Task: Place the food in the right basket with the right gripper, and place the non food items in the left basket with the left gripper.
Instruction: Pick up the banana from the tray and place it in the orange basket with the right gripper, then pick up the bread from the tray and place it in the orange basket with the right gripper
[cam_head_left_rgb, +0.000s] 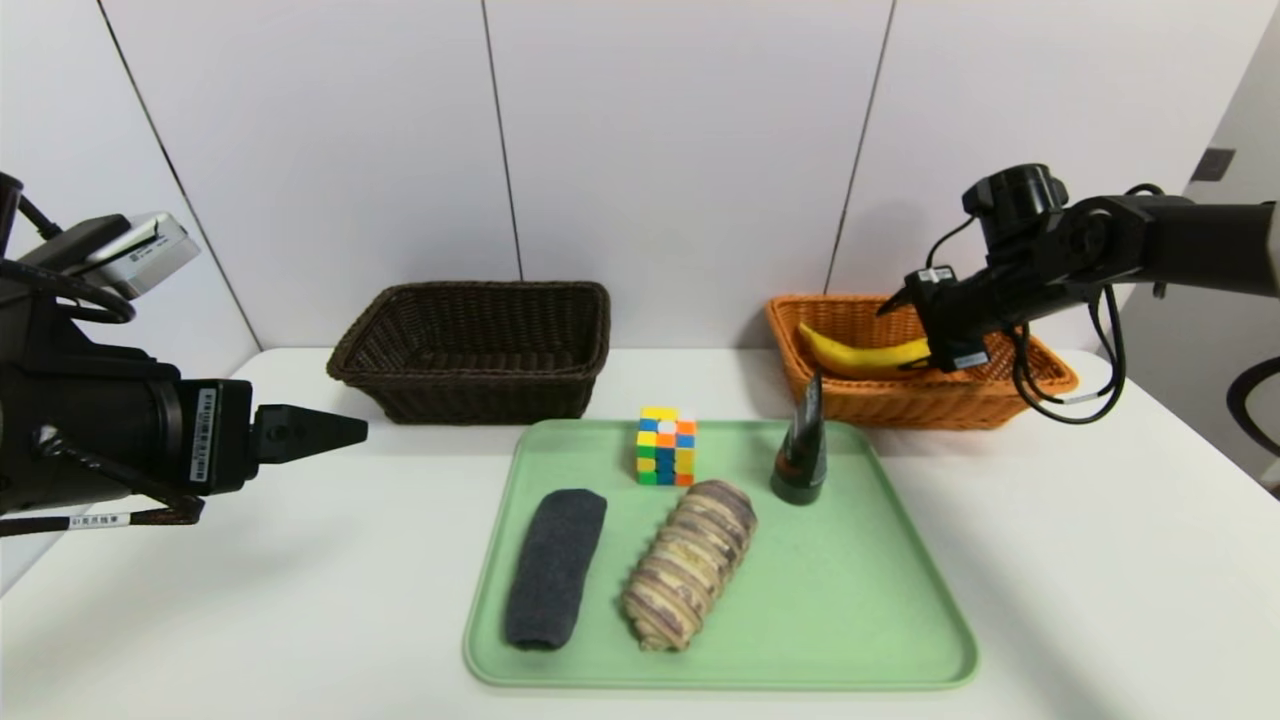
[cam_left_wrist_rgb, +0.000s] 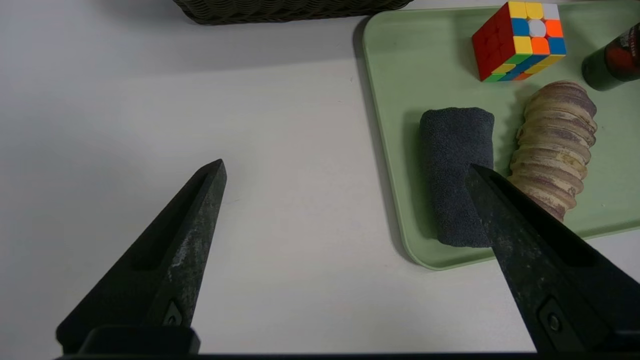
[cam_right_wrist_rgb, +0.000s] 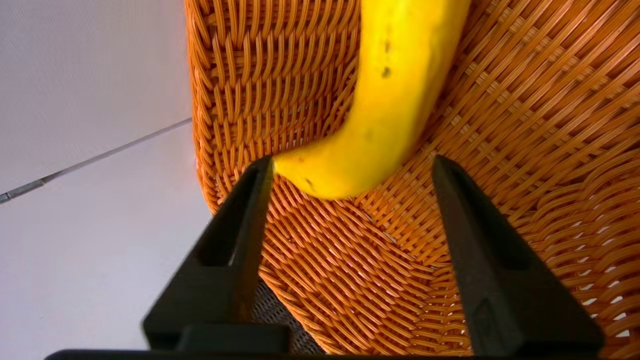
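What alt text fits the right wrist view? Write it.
The right pincer hangs open inside the orange wicker basket, its fingers straddling the end of a yellow banana lying in the basket. White wall shows beside it.

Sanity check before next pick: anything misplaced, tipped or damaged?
Nothing stands out. Banana lies in the orange basket; cube, cloth roll, bread roll and the upright tube sit on the green tray. Dark basket holds nothing visible.
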